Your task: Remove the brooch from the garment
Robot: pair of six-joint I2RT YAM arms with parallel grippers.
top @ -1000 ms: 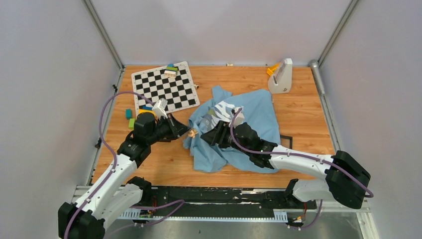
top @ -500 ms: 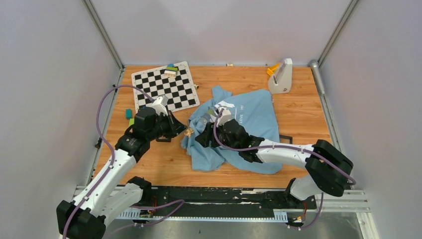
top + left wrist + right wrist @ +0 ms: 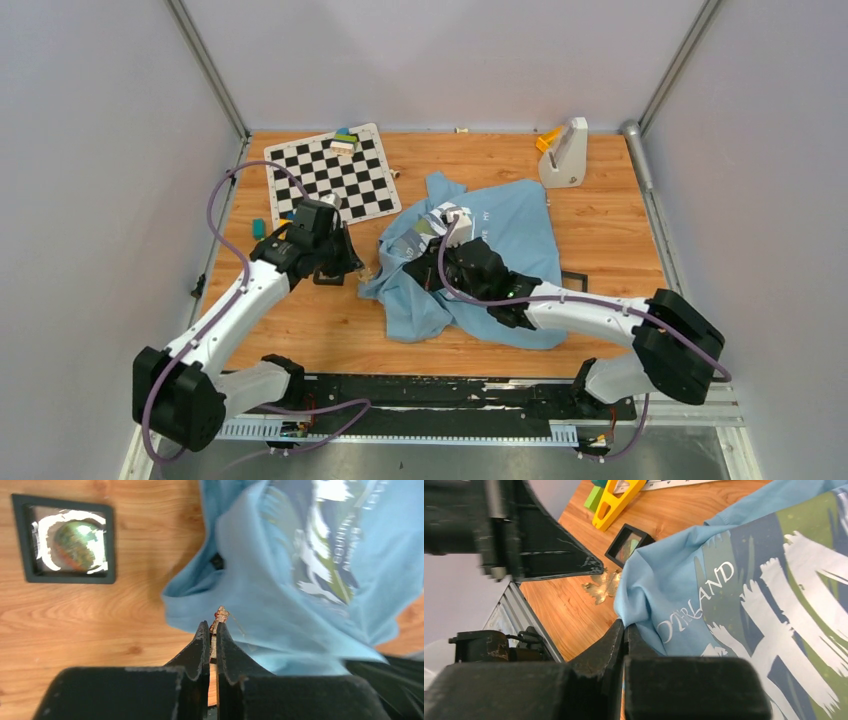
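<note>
Top view: a crumpled light blue shirt (image 3: 510,235) lies in the middle of the wooden table (image 3: 620,230), with a checkerboard (image 3: 330,180) toward the far left corner. The left gripper (image 3: 358,268) reaches the shirt's left edge with the small brooch (image 3: 369,272) at its tips; the right gripper (image 3: 412,268) grips a raised fold of the cloth just beside it. Left wrist view: the left fingers (image 3: 202,640) are pinched narrow on the brooch, which stands out past their tips in front of the shirt's folded edge; whether it is pinned to the cloth cannot be told. A black square frame (image 3: 70,545) lies on bare wood nearby. Right wrist view: the right fingers (image 3: 614,635) are closed tight on the shirt's edge; the golden brooch shows just off that edge, at the left gripper's tip, with a yellow triangular frame (image 3: 616,502) beyond.
</note>
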